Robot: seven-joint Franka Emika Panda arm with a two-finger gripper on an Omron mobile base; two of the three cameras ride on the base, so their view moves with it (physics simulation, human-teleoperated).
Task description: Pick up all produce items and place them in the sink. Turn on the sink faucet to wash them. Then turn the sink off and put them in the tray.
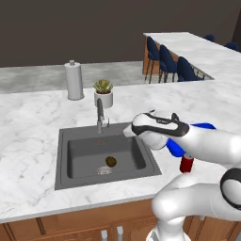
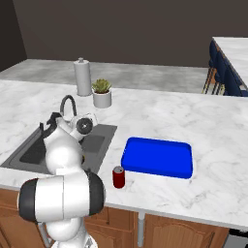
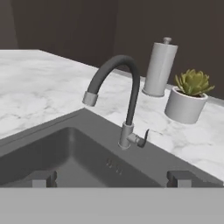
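The pincer (image 3: pixel 109 179), jaws spread wide and empty, faces the sink faucet (image 3: pixel 118 87). The produce item (image 1: pixel 111 161) lies in the sink (image 1: pixel 84 162) beside the drain. One fingertip should nudge the small side lever (image 3: pixel 143 138) gently, without hitting the spout.

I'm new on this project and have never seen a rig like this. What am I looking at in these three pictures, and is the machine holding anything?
It is a white robot arm in a rendered kitchen. Two cameras ride behind it, left and right; the third sits on its hand, looking past two dark fingers standing wide apart, holding nothing. On the marble counter: a dark sink with a small brown produce item by the drain, a faucet, a paper-towel roll, a potted succulent, a blue tray and a red can.
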